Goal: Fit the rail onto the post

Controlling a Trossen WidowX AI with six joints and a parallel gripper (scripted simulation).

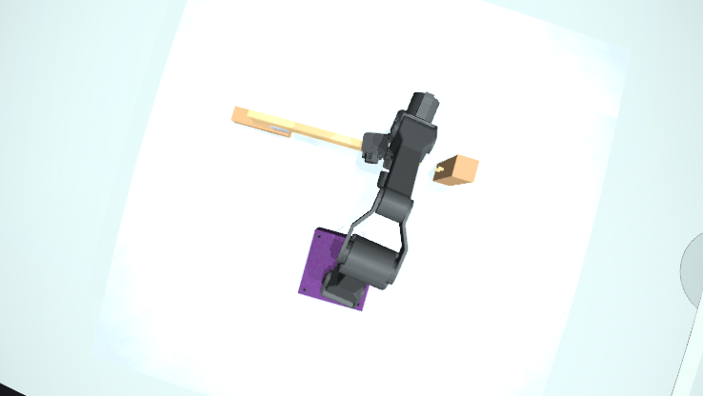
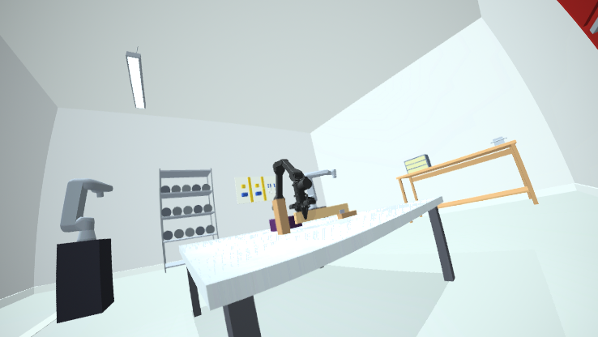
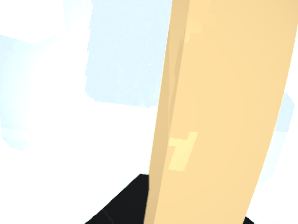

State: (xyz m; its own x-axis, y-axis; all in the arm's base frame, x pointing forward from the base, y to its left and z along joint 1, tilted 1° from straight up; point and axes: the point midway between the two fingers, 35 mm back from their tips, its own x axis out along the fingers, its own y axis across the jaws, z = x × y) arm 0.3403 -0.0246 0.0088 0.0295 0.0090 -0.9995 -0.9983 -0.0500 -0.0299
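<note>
The long pale rail (image 1: 325,137) (image 2: 328,211) (image 3: 225,100) runs from the low footboard block (image 1: 239,115) (image 2: 348,215) to under the arm. Its far end stands at the grey bracket (image 1: 279,128) on that block. My gripper (image 2: 305,216) is shut on the rail close to its near end; the arm hides the fingertips in the top view. The wooden post (image 1: 465,168) (image 2: 281,217) stands upright beyond the near end. Its pegs (image 1: 438,168) point toward the rail, with a gap between. The holes in the rail end are hidden. I cannot tell how high the near end is or whether the rail is level.
The arm's purple base plate (image 1: 319,260) (image 2: 274,224) lies on the same side of the rail as the arm's shoulder. The arm reaches over the rail's near part. A shelf rack (image 2: 187,194) and a wooden side table (image 2: 464,165) stand away from the white table (image 2: 318,246).
</note>
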